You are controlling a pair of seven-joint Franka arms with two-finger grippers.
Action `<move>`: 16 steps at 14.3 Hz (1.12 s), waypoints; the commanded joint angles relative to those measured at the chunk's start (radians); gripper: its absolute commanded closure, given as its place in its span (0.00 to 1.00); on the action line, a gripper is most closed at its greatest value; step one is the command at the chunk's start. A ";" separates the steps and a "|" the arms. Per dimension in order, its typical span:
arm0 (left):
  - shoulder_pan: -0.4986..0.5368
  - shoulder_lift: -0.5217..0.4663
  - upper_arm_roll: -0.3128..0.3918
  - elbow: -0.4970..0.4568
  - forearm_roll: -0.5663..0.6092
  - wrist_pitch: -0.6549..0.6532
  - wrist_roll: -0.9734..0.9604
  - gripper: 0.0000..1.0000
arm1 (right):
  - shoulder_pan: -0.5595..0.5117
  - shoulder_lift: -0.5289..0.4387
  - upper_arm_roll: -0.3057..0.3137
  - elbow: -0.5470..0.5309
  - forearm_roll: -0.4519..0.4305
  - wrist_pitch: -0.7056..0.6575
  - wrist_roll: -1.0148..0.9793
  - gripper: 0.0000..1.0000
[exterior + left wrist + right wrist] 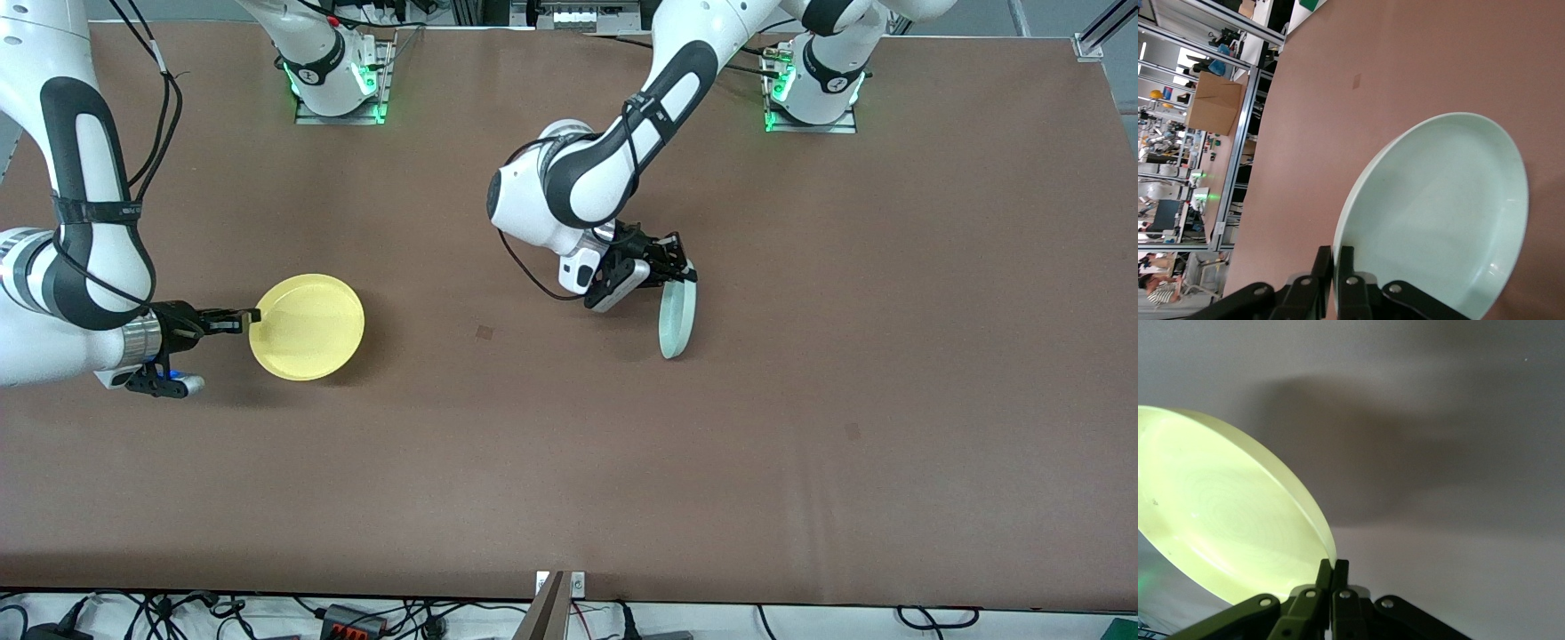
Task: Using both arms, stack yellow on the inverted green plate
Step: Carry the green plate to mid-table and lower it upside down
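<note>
Left fingers (pixel 1349 267) pinch the rim of the green plate (pixel 677 317), tipped on edge mid-worktop (pixel 569 462), partway through its flip. Right fingers (pixel 1333 577) are clamped on the yellow plate (pixel 307 326), held over the right arm's end. Risk, I'd say: a thin rim grip slipping, so the green plate drops or rolls. Whether its lower edge touches the worktop is unclear.

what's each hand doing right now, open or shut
Left hand: closed on the rim of the green plate, which is tipped up on edge.
Right hand: closed on the rim of the yellow plate.
</note>
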 commanded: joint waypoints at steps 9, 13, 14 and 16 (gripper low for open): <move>-0.014 0.003 -0.073 0.058 -0.118 0.361 -0.011 0.00 | -0.011 -0.008 0.004 0.011 0.018 -0.029 -0.013 1.00; -0.009 -0.014 -0.081 0.058 -0.195 0.459 -0.009 0.00 | 0.002 -0.020 0.005 0.012 0.015 -0.027 -0.015 1.00; -0.001 -0.035 -0.081 0.056 -0.200 0.462 0.004 0.00 | 0.002 -0.025 0.005 0.012 0.015 -0.027 -0.009 1.00; 0.067 -0.090 -0.096 0.053 -0.253 0.481 0.048 0.00 | 0.011 -0.025 0.008 0.012 0.019 -0.029 0.000 1.00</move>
